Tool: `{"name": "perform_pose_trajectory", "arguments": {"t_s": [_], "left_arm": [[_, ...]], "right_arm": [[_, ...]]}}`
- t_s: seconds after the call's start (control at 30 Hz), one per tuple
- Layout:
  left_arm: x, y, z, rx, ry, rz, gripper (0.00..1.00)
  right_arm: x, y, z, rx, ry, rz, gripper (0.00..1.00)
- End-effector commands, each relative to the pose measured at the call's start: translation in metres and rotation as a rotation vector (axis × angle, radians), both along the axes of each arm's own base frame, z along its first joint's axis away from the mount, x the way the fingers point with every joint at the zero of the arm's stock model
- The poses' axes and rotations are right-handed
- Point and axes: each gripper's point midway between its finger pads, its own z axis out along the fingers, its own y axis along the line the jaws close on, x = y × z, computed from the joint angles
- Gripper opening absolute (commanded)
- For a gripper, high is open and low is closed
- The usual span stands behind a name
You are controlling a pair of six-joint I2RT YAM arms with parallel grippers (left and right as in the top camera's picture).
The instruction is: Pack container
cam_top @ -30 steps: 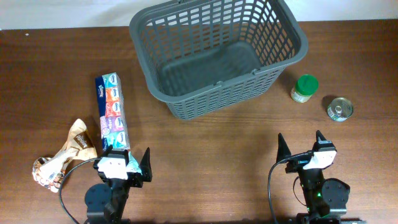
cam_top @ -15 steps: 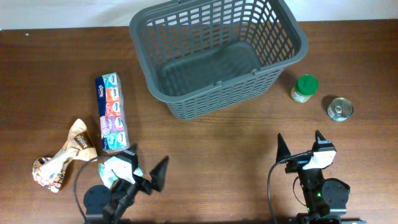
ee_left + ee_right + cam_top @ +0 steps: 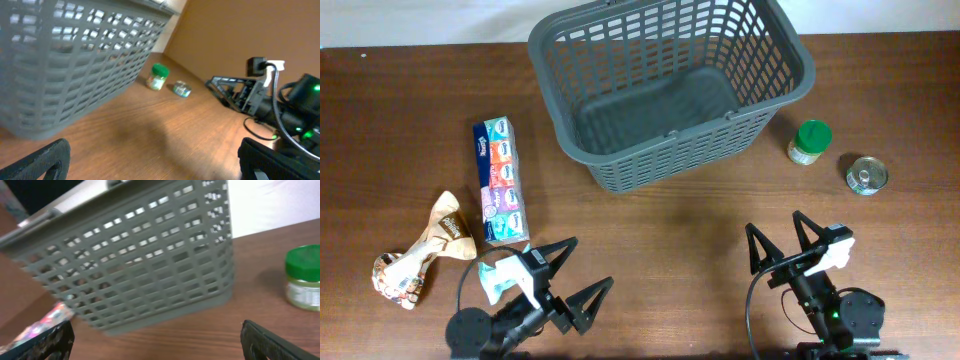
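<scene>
Opening step, nothing packed: basket (image 3: 670, 90) empty by far edge. Left pincer (image 3: 590, 262) and right pincer (image 3: 773, 222) spread wide, empty, near edge. Next, likely: left swings to tissue pack (image 3: 500, 180), lines up across it.

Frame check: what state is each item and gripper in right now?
container: upright, empty.
green-lidded jar: upright, lid on, on the table.
tin can: upright on the table.
tissue pack: lying flat, outside the container.
snack bag: crumpled, lying on the table.
left gripper: fingers open, holding nothing.
right gripper: fingers open, holding nothing.
</scene>
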Motion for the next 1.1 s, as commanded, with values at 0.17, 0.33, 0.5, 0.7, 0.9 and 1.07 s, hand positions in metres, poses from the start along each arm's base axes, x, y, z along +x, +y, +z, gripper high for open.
{"name": "perform_pose_trajectory", "arguments": {"t_s": [0.17,0.33,0.5,0.7,0.9,1.07], "left_arm": [[-0.020,0.032,0.093,0.182,-0.088,0.239,0.99],[-0.046,0.042,0.133,0.186,-0.115,0.308,0.99],[-0.074,0.011,0.147,0.147,-0.183,0.079,0.99],[-0.072,0.017,0.167,0.083,-0.145,0.136,0.99],[-0.064,0.058,0.220,0.116,-0.087,0.420,0.99],[-0.067,0.061,0.237,0.144,0.046,0.436,0.99]], "right_arm": [[-0.039,-0.013,0.127,-0.185,-0.127,-0.094,0.99],[-0.059,-0.012,0.133,-0.222,0.159,-0.059,0.99],[-0.084,0.011,0.150,-0.184,0.289,0.095,0.99],[-0.095,0.014,0.213,-0.194,0.170,0.102,0.99],[-0.083,0.004,0.261,-0.159,0.329,0.048,0.99],[-0.064,0.016,0.281,-0.190,0.504,0.164,0.99]]}}
